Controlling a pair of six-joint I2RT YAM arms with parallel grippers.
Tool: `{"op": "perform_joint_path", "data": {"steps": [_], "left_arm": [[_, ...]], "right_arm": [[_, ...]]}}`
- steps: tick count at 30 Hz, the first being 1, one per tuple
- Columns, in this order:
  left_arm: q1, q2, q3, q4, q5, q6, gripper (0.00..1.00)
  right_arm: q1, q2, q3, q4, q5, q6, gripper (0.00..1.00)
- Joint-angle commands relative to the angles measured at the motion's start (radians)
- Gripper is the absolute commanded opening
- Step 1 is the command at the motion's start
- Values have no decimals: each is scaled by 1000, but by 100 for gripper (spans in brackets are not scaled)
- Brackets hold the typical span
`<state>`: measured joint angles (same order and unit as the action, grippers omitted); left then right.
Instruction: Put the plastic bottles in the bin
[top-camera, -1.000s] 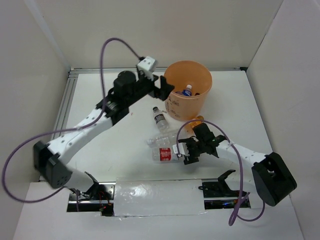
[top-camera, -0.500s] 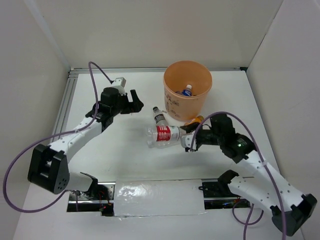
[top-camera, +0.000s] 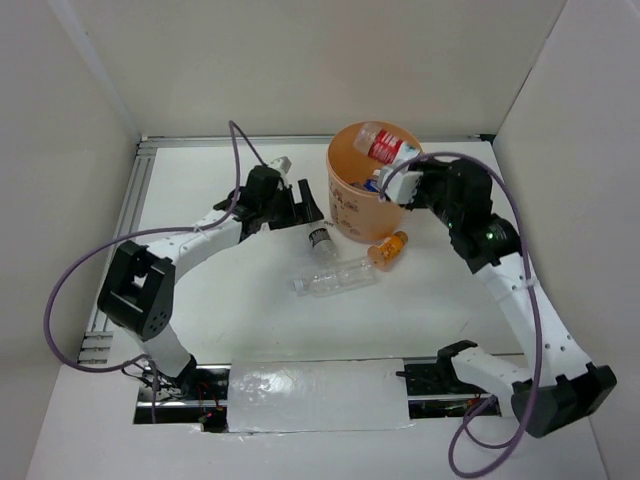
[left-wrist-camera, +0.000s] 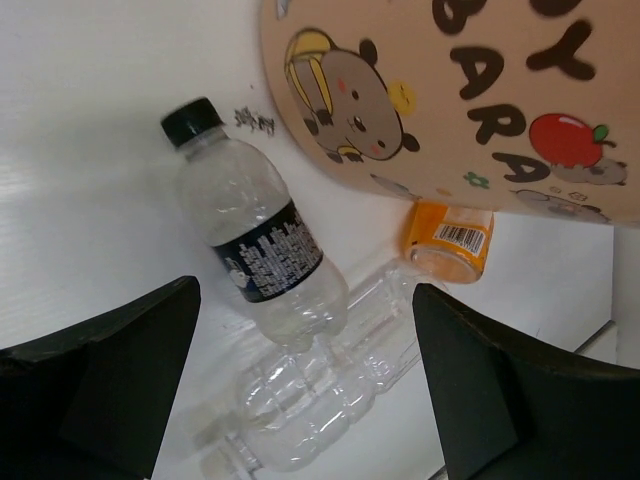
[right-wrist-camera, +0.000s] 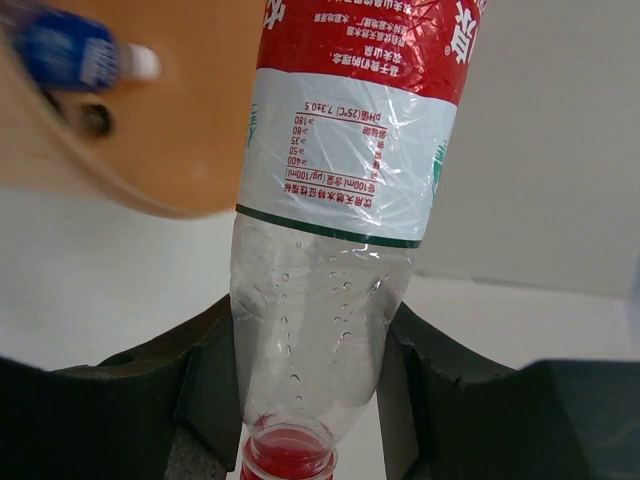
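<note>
Right end effector (right-wrist-camera: 308, 352) has risen from the tabletop (top-camera: 220, 290) and now clamps the red-labelled bottle (top-camera: 383, 147) above the bin (top-camera: 346, 206). Left end effector (left-wrist-camera: 305, 350), jaws apart, has dropped beside the black-labelled bottle (left-wrist-camera: 262, 240) near the bin's wall.

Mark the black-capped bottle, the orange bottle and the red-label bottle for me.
black-capped bottle (left-wrist-camera: 268, 250), left wrist view, on its dark label.
orange bottle (left-wrist-camera: 450, 238), left wrist view, on its barcode label.
red-label bottle (right-wrist-camera: 345, 170), right wrist view, on the white label band.

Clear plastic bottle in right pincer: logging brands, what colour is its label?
Its label is red and white; right wrist view.
</note>
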<state>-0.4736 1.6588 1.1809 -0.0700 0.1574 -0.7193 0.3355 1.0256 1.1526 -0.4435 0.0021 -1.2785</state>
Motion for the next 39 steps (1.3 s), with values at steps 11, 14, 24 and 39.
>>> {"op": "perform_joint_path", "data": {"steps": [11,14,24,39], "left_arm": [[-108,150,75,-76,-113,-126,100],[-108,159,66,-67,-113,-135,100],[-128,223,57,-27,-102,-144,100],[-109,21,-43,22,-193,-48,20]], "right_arm": [[-131,186,283,-118,7,-499,63],[-110,234,314,-162,7,-588,65],[-90,278,366,-177,-65,-630,91],[-214,-85,75,-426,-1086,27,72]]}}
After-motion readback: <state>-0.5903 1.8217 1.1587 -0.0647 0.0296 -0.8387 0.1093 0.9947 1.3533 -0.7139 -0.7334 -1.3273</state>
